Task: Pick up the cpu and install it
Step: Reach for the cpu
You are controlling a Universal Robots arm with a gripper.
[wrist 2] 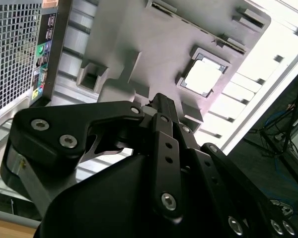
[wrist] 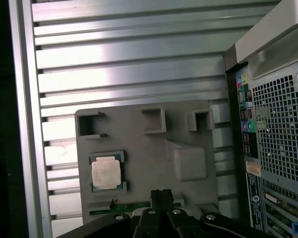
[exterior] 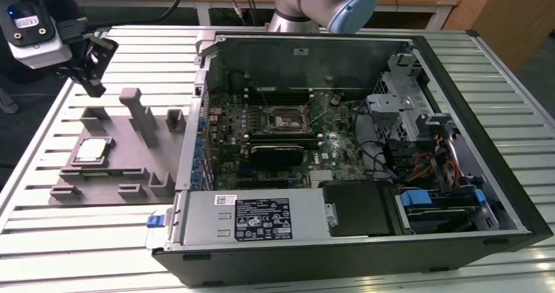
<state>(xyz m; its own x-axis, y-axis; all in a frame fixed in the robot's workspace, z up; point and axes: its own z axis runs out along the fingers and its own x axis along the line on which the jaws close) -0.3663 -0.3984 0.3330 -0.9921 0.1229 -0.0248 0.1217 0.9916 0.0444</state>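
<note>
**CPU not yet picked up; socket empty**

On the exterior view's left, the gripper (exterior: 92, 85) hangs above the far corner of the slatted table (exterior: 87, 241), clear of everything. In the first wrist view its black fingertips (wrist: 161, 194) look drawn together with nothing between them, so I judge that no part of the pick has begun.

Just beyond it in that view lies the grey fixture (exterior: 121, 176), a matte plastic plate with blocky posts and square pockets. The cpu (exterior: 91, 151) rests flat in one shallow pocket of this plate. It is a small square with a pale, dull-shining metal top and a thin darker rim, and it glares white in the second wrist view.

To the right of the fixture the open computer case (exterior: 347, 257) lies on its side, black sheet metal around a dark green motherboard (exterior: 338, 143). The square socket (exterior: 284, 121), framed in dark metal, holds no chip as far as I can see. Both the lifting and the seating are left to do.
</note>
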